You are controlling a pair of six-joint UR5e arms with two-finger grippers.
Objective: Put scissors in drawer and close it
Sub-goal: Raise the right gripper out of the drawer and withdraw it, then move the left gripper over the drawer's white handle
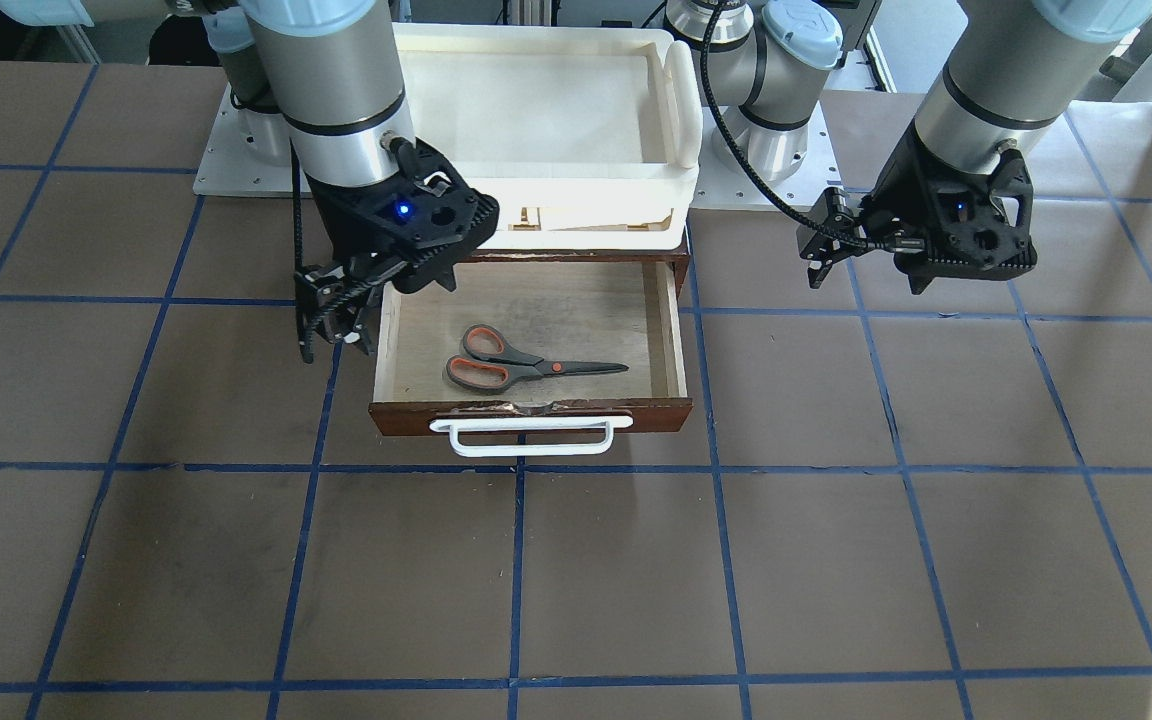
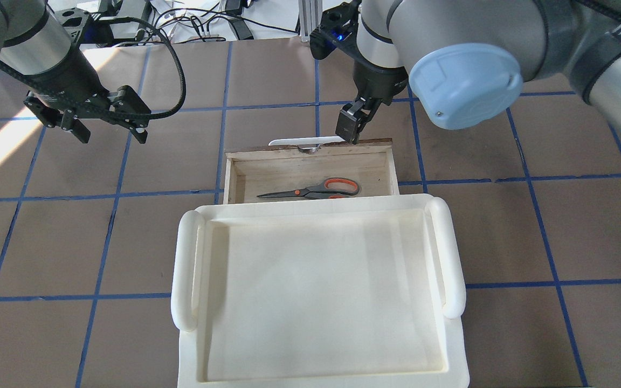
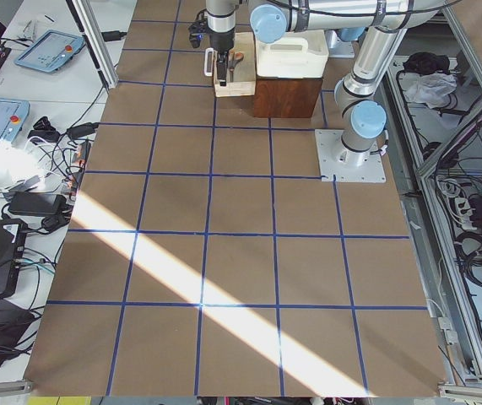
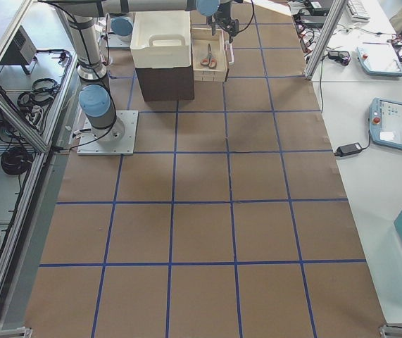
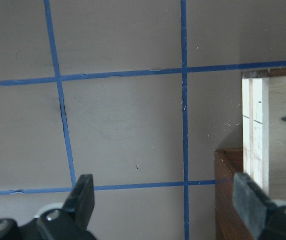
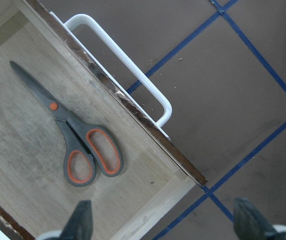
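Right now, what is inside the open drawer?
Only the scissors lie flat on the pale floor of the drawer, blades closed, handles toward the robot's right. The drawer's rear part runs under the white tray, so anything there is hidden.

A robotics lab is showing itself: blue tape lines [image 1: 516,560] are gridding the brown worktop [image 1: 186,580], an arm base [image 3: 363,126] is sitting on a bolted metal plate [image 3: 332,165] at the robot-side edge, and teach pendants [image 4: 396,123] are lying beyond the opposite edge, past aluminium framing [image 4: 325,35] and cable bundles [image 3: 477,240].
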